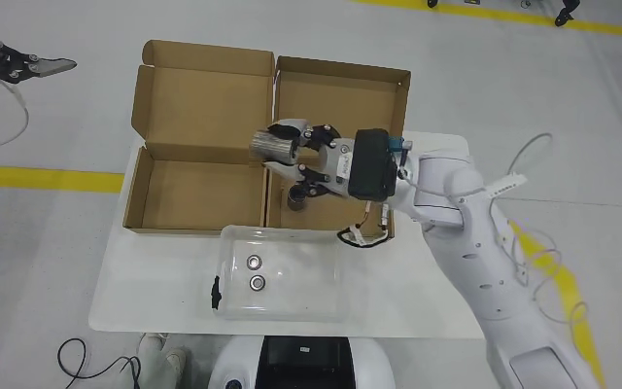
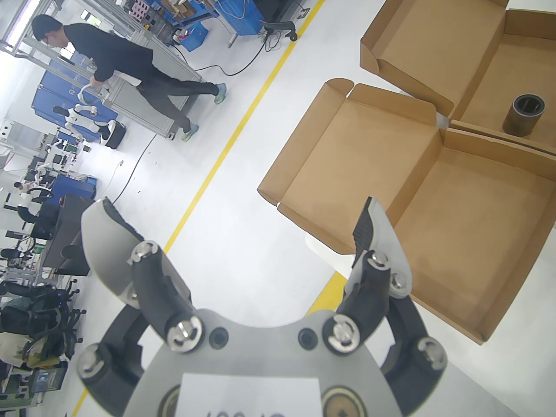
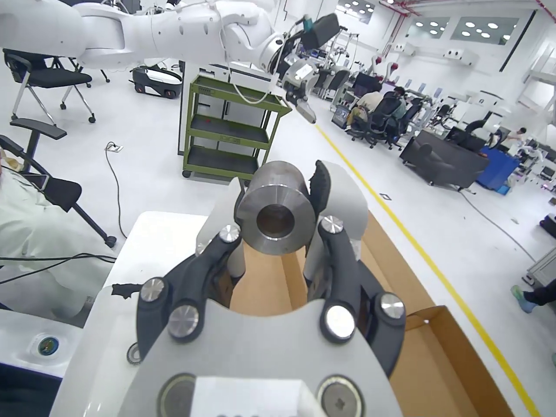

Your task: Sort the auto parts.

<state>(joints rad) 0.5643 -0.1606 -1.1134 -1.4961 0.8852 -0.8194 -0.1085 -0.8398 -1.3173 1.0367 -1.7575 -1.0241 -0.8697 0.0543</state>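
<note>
Steel cylinder [image 3: 278,219] sits clamped inside right claw [image 3: 278,195].

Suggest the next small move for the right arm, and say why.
Probably shift the right gripper over the tray of the box holding the dark cylinder, then lower. Its jaws grip a silver hollow cylinder that, in the top view, hangs over the seam between the two boxes rather than squarely over either tray. The dark cylinder looks similarly shaped.
</note>
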